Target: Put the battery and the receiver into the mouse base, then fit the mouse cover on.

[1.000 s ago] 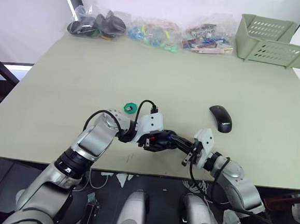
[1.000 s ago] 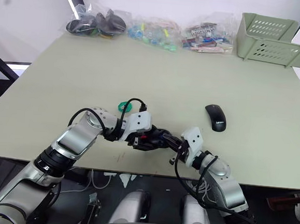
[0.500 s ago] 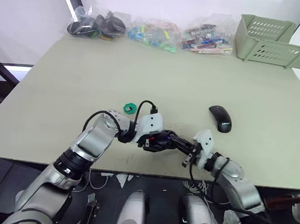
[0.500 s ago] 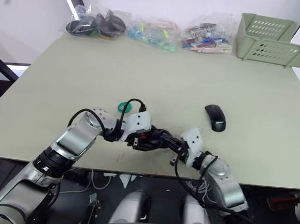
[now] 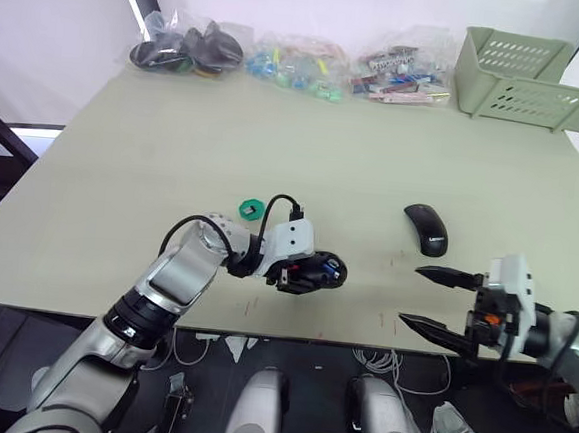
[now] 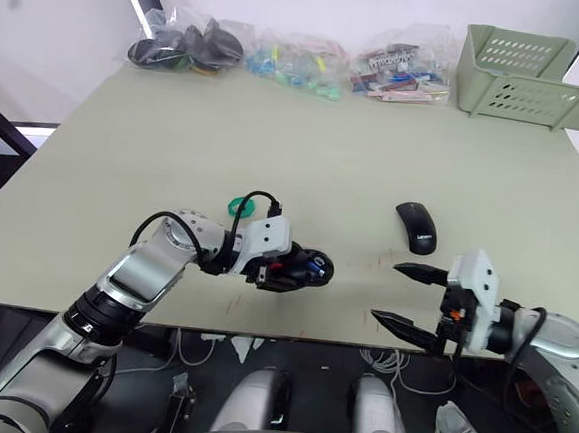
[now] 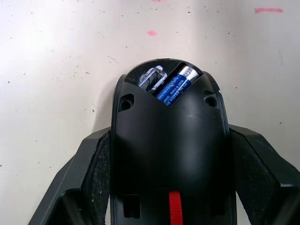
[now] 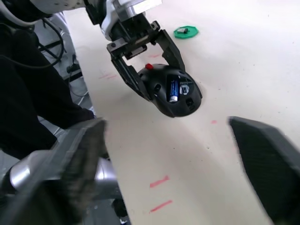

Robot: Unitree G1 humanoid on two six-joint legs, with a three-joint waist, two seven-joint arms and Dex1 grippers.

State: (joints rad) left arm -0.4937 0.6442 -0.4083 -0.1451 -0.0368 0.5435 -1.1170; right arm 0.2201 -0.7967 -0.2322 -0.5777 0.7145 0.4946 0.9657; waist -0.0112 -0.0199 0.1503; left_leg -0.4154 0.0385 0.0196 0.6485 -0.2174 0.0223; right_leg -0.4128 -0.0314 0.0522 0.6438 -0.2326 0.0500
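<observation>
Mouse base (image 7: 168, 154) gripped by left hand (image 5: 305, 271) | battery (image 7: 174, 86) seemingly seated | right hand (image 5: 431, 300) wide open, empty

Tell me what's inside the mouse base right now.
The battery lies in the mouse base, blue with its silver end showing, beside a silvery metal part. The left gripper holds the base. The base's own shell covers the rest of the compartment.

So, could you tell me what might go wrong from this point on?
The receiver lies on the green disc, tiny and probably hard to pinch. The battery sits in the mouse base, held off flat in the left gripper; tilting might spill it. The open right gripper could nudge the mouse cover nearby.
</observation>
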